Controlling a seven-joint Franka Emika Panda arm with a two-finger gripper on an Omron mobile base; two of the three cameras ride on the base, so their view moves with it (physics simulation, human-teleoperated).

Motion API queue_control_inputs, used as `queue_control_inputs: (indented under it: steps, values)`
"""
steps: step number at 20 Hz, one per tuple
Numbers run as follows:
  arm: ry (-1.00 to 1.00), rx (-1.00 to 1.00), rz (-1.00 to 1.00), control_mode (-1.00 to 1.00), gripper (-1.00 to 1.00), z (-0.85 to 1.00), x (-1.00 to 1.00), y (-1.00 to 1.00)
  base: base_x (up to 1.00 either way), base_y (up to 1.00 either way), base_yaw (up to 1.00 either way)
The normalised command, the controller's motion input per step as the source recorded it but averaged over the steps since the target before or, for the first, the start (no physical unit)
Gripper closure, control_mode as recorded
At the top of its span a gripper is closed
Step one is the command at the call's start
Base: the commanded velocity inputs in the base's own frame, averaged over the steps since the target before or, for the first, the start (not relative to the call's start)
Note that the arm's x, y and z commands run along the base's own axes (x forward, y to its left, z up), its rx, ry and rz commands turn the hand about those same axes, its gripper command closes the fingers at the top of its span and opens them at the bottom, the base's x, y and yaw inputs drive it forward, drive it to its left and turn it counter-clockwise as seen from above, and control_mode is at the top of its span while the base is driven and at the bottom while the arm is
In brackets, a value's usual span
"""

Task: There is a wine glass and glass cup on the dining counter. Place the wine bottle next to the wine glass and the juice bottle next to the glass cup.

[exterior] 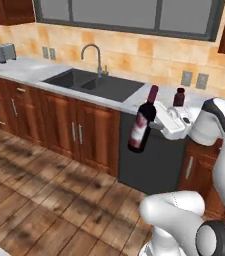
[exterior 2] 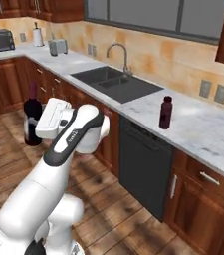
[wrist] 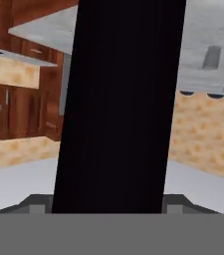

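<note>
The wine bottle (exterior: 141,126), dark with a maroon top and a pale pinkish label, hangs tilted in the air over the wood floor in front of the cabinets, and my gripper (exterior: 153,125) is shut on its body. From the right it shows as the wine bottle (exterior 2: 32,119) just left of my hand, with the gripper (exterior 2: 40,122) partly in front of it. Up close, the wine bottle (wrist: 118,107) is a black column between my fingers. The squat maroon juice bottle (exterior: 179,97) stands upright on the wall worktop, right of the sink, also seen as the juice bottle (exterior 2: 166,112). The dining counter, wine glass and glass cup are at the right of the hand view.
A dark double sink (exterior: 95,84) with a tap is set in the marbled wall worktop (exterior 2: 203,130). A dark dishwasher front (exterior 2: 143,167) sits below it among reddish wood cabinets. A toaster (exterior: 4,52) stands at the far left. Wood floor (exterior: 49,200) lies open to the left.
</note>
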Motion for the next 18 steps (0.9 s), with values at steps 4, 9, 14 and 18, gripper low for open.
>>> queue_control_inputs:
  steps: [4,9,14,18]
  values:
    - [0.00,0.00,0.00,1.00,1.00,0.00,0.00,0.00,-0.34,0.00,0.84]
    - [0.00,0.00,0.00,1.00,1.00,0.00,0.00,0.00,-0.12,-0.12,0.81]
    - [0.00,0.00,0.00,1.00,1.00,0.00,0.00,0.00,-0.42,-0.06,0.70]
    - [0.00,0.00,0.00,1.00,1.00,0.00,0.00,0.00,-0.43,0.06,0.48]
